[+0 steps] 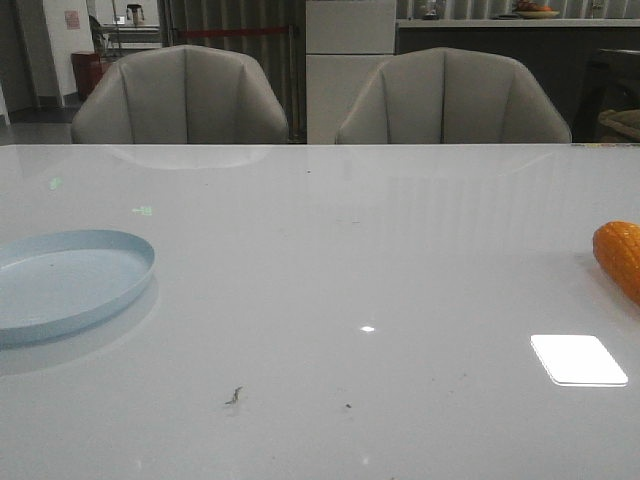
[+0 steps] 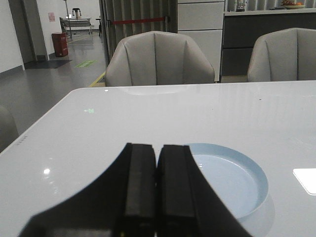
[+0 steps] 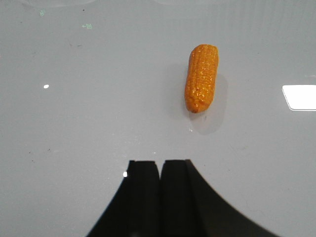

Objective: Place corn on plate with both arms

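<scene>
Both grippers, left (image 2: 157, 190) and right (image 3: 160, 197), have fingers pressed together, holding nothing. The plate (image 1: 60, 300) sits at the table's (image 1: 330, 300) left edge, the corn (image 1: 620, 258) far right. No legible writing shows.

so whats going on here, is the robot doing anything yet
Nothing is being handled yet. The corn lies on the white table at its right side, untouched. The pale blue plate sits empty at the left side. The right gripper is shut and hangs over the table short of the corn. The left gripper is also shut, hanging close to the plate. The corn has not been picked up.
</scene>
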